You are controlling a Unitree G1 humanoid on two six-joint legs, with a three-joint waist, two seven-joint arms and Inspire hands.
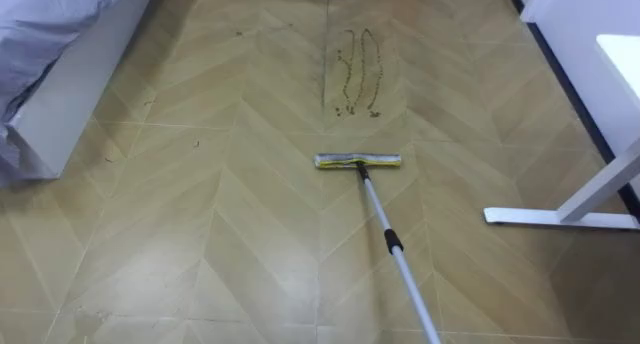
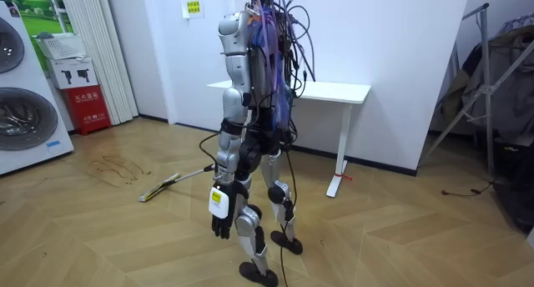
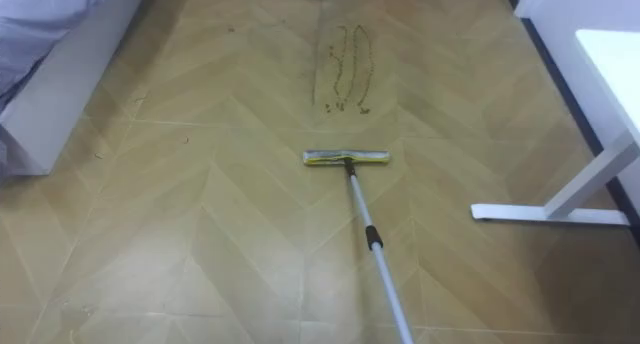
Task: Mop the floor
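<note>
One mop (image 1: 358, 162) lies head-down on the floor (image 1: 200, 234), just short of the brown squiggled stains (image 1: 357, 74), its handle running near-right. We see the left hand (image 2: 220, 226) hanging by the thigh, fingers released, empty.

The mop head (image 1: 358, 162) lies before the dirt trail (image 1: 358, 72).

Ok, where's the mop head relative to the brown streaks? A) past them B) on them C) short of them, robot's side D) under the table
C: the mop head lies nearer the robot than the brown streaks, with bare floor between them.
</note>
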